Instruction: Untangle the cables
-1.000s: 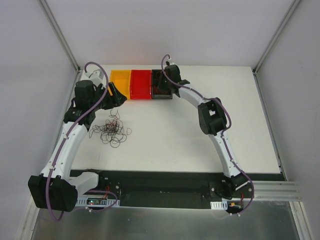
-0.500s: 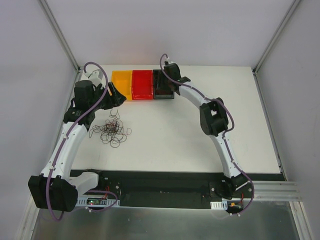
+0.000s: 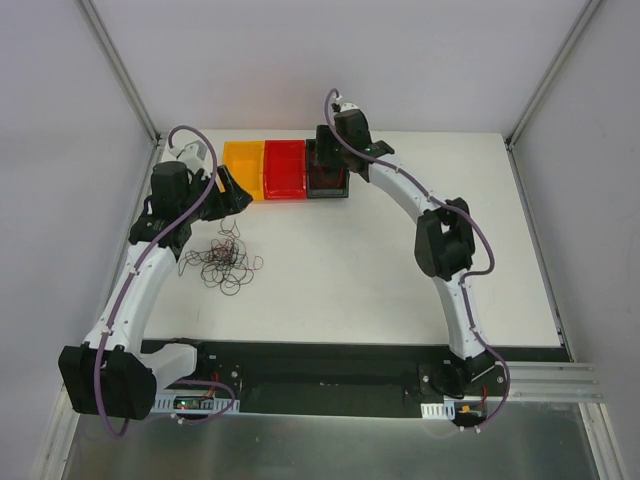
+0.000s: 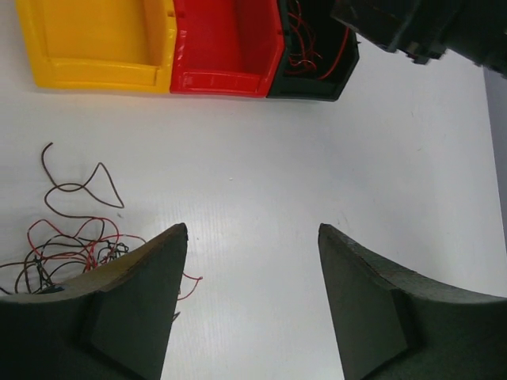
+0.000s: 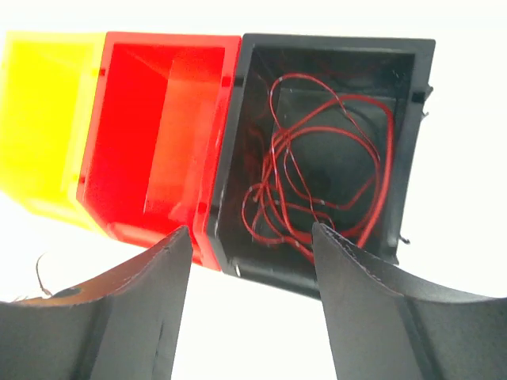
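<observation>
Two robot arms at one white counter (image 3: 380, 270), the left arm (image 3: 135, 290) and the right arm (image 3: 440, 250); one claw on each, the left claw (image 4: 252, 233) and the right claw (image 5: 252, 233), two fingers apiece; three bins in a single row: one yellow bin (image 3: 243, 165), one red bin (image 3: 283, 168), one black bin (image 3: 326, 185); two lots of wire: one tangle of cables (image 3: 222, 262) on the counter, its strands too knotted to count; one bundle of red cables (image 5: 317, 198) inside the black bin.
</observation>
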